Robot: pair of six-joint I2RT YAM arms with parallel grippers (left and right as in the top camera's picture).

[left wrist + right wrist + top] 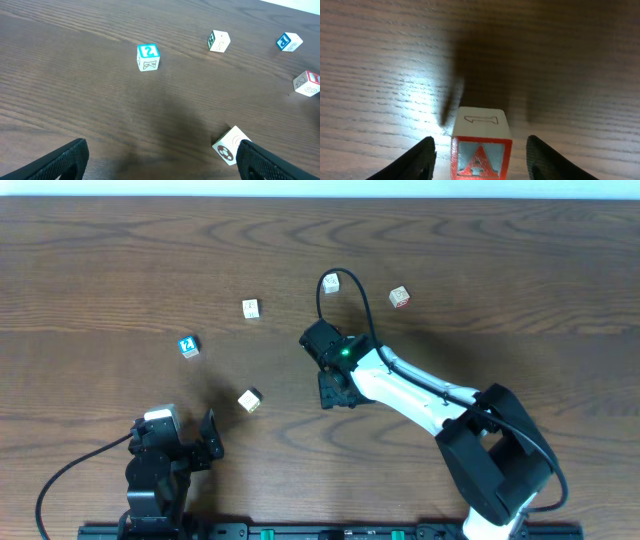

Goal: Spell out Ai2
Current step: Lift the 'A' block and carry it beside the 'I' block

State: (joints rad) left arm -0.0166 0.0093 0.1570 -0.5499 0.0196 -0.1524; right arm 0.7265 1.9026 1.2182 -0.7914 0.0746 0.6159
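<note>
Red "A" block (pixel 480 129) within spread right gripper (pixel 480 152), untouched; left gripper (pixel 160 155) spread; "2" block (pixel 148 56) ahead.

The left tool (pixel 162 146) faces bare worktop (pixel 70 80) on its left side. A loose block (pixel 230 145) sits just beside its right fingertip. Farther ahead, the 2 block (pixel 148 57) and a pale block (pixel 218 41) stand well apart, leaving a lane between them. The right tool (pixel 480 149) straddles the A block (pixel 480 122), with narrow gaps on both sides.
</note>
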